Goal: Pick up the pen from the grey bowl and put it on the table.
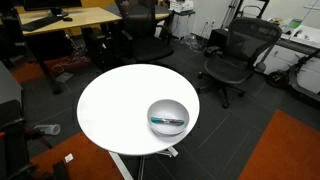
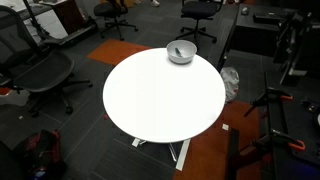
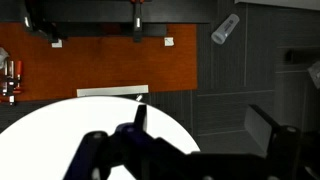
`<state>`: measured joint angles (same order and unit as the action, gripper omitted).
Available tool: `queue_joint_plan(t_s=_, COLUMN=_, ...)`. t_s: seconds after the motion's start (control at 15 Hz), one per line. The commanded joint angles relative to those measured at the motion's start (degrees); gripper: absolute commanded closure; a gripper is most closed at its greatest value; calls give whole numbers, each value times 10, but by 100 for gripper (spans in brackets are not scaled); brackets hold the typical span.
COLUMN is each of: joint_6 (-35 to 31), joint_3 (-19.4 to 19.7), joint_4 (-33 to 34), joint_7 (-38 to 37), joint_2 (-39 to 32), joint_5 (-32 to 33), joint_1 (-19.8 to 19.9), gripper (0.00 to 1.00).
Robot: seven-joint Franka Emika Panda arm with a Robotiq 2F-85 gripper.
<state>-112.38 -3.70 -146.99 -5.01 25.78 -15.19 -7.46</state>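
Note:
The grey bowl (image 1: 166, 106) stands on the round white table (image 1: 115, 105) near its edge; it also shows in an exterior view (image 2: 181, 52) at the far rim of the table (image 2: 160, 95). The teal-blue pen (image 1: 167, 121) lies inside the bowl. The arm shows dark at the edge of both exterior views. In the wrist view my gripper (image 3: 200, 128) is open and empty, its two dark fingers wide apart above the table's edge (image 3: 60, 130) and the dark floor. The bowl and pen are out of the wrist view.
Black office chairs (image 1: 235, 55) (image 2: 45, 75) stand around the table. Wooden desks (image 1: 70, 20) are at the back. Orange carpet (image 3: 100, 55) and a pale cylinder (image 3: 225, 29) on the floor show in the wrist view.

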Motion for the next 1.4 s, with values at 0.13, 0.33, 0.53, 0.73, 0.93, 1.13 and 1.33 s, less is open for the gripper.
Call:
queue_joint_plan(t_s=0.13, joint_6=1, joint_3=-5, joint_4=1, joint_7=2, joint_2=0, joint_5=-2, joint_1=5, gripper=0)
queue_joint_plan(t_s=0.33, joint_6=1, joint_3=-5, joint_4=1, joint_7=2, joint_2=0, joint_5=-2, joint_1=5, gripper=0)
queue_joint_plan(t_s=0.53, joint_6=1, joint_3=-5, joint_4=1, joint_7=2, joint_2=0, joint_5=-2, joint_1=5, gripper=0)
queue_joint_plan(t_s=0.73, joint_6=-9, joint_3=-3, joint_4=7, joint_7=-15, joint_2=-5, joint_5=1, joint_1=15, gripper=0)
queue_joint_plan(t_s=0.93, joint_6=-35, joint_3=5, joint_4=18, joint_7=-40, joint_2=-6, joint_5=7, joint_1=42, gripper=0)
queue_joint_plan(t_s=1.13, joint_6=-85, joint_3=10, joint_4=21, joint_7=-77, joint_2=-5, joint_5=19, joint_1=74, gripper=0)
queue_joint_plan(t_s=1.33, joint_6=-139, joint_3=10, joint_4=29, joint_7=-127, joint_2=-10, joint_5=44, joint_1=111, gripper=0)
